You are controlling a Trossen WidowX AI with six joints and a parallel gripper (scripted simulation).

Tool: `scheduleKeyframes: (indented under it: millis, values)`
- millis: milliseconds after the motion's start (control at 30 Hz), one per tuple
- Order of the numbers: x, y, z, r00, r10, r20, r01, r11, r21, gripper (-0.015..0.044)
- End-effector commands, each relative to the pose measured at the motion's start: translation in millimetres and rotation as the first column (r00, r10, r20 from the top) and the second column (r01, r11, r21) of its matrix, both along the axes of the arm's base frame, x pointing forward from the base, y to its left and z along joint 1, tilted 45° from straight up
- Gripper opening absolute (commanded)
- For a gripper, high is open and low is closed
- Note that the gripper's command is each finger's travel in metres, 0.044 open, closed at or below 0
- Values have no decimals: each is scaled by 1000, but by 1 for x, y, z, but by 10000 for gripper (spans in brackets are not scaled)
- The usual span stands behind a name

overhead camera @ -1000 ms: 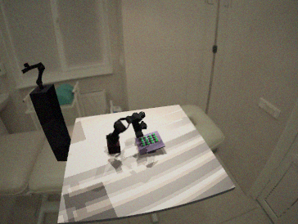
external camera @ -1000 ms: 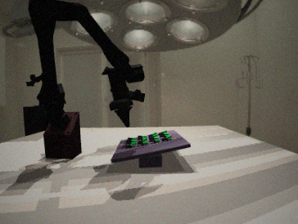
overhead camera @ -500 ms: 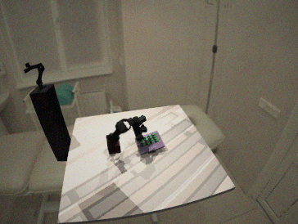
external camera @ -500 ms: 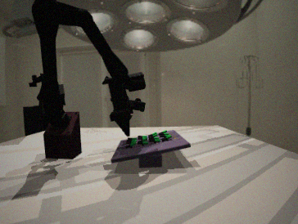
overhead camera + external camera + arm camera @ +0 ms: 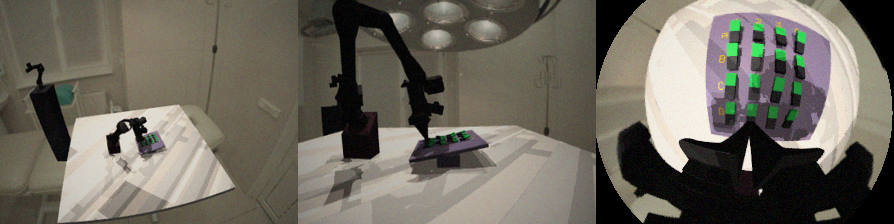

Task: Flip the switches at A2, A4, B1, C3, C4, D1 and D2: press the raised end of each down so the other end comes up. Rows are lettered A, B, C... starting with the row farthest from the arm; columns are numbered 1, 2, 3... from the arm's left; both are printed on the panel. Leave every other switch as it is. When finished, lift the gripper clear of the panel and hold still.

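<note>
The purple panel is tilted and carries a grid of green-and-black switches with printed letters and numbers. In the wrist view, switches A2, A4, B1, C3, C4 and D1 are in sight. My gripper is shut and empty. Its tip is low at the near row, at the near end of switch D2, and hides part of it; contact cannot be told. Which end of each switch is raised is not clear.
The arm's dark base block stands on the table, to the left of the panel in the top and exterior views. A tall black pillar with another small arm stands beyond the table's left edge.
</note>
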State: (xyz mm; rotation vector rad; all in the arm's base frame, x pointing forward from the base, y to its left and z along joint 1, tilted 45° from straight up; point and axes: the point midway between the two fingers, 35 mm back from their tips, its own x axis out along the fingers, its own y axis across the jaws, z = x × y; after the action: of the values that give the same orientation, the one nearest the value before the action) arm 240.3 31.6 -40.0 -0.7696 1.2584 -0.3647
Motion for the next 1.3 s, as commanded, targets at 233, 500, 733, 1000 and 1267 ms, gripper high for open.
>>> scheduleKeyframes:
  millis: [233,500,733,1000,1267]
  values:
    - [0,0,0,1000,4,0,-4,1000,-4,0]
    - [1,-1,-1,1000,4,0,-4,1000,-4,0]
    - [1,-2,-1,1000,4,0,-4,1000,-4,0]
    - [1,-2,-2,1000,4,0,-4,1000,-4,0]
    - [1,-3,-3,1000,4,0,-4,1000,-4,0]
